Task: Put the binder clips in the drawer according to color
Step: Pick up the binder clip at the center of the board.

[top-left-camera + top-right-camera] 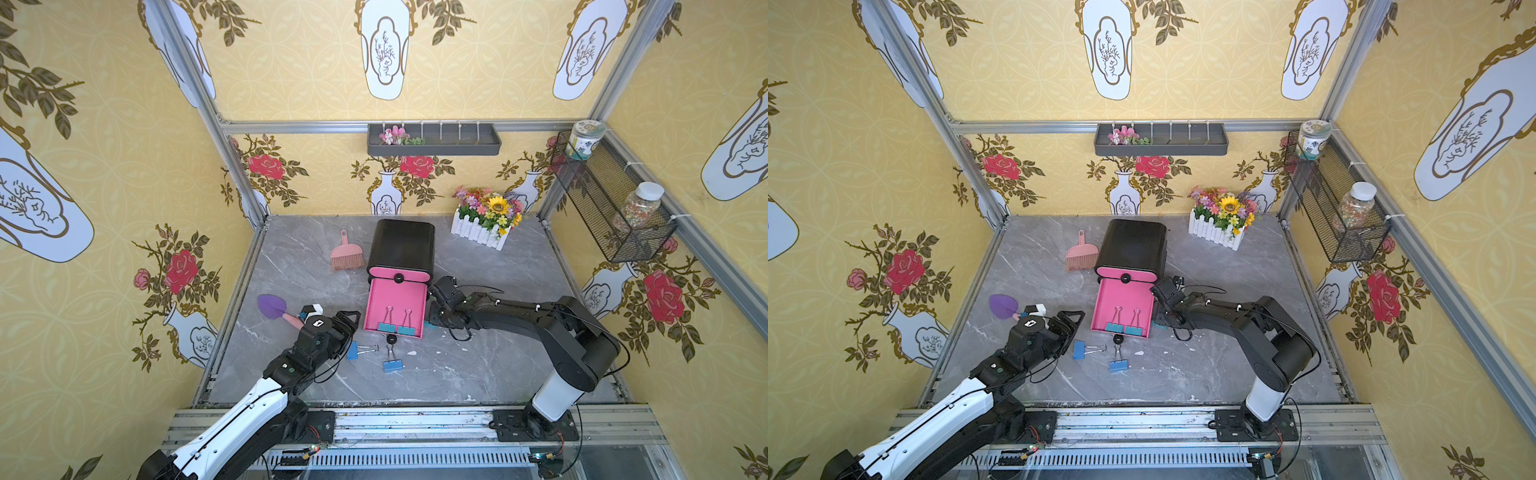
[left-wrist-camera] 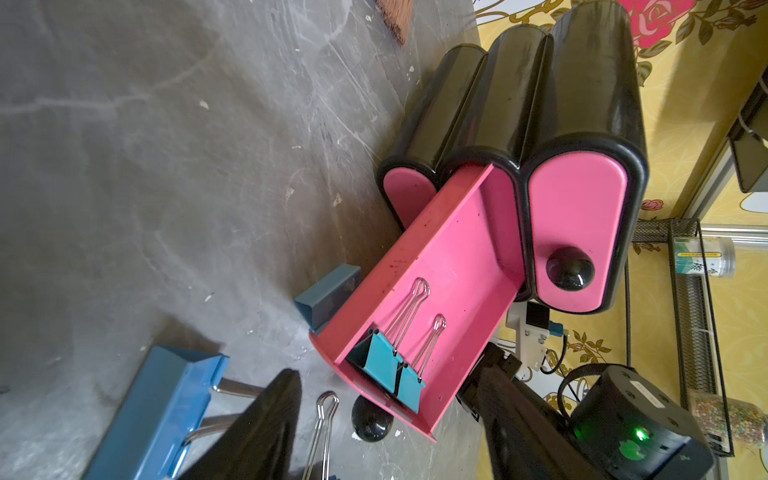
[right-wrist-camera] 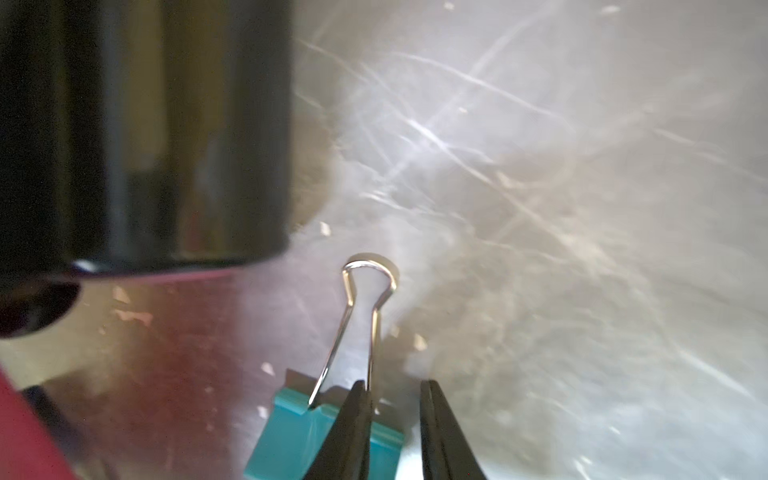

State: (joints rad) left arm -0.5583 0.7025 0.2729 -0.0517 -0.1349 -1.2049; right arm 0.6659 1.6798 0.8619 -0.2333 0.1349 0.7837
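While the left tool (image 1: 352, 331) is hovering with its jaws spread, one blue binder clip (image 1: 353, 350) is lying on the tabletop (image 1: 478, 374) just beside its tips, with a second blue binder clip (image 1: 391, 365) lying farther out. Between both tools, two teal binder clips (image 1: 386, 327) (image 1: 406, 330) are lying in the pink drawer (image 1: 395, 297). The right tool (image 3: 395, 409) is straddling the corner of a third teal binder clip (image 3: 291, 440), jaws narrowly apart; whether it is pinching cannot be told.
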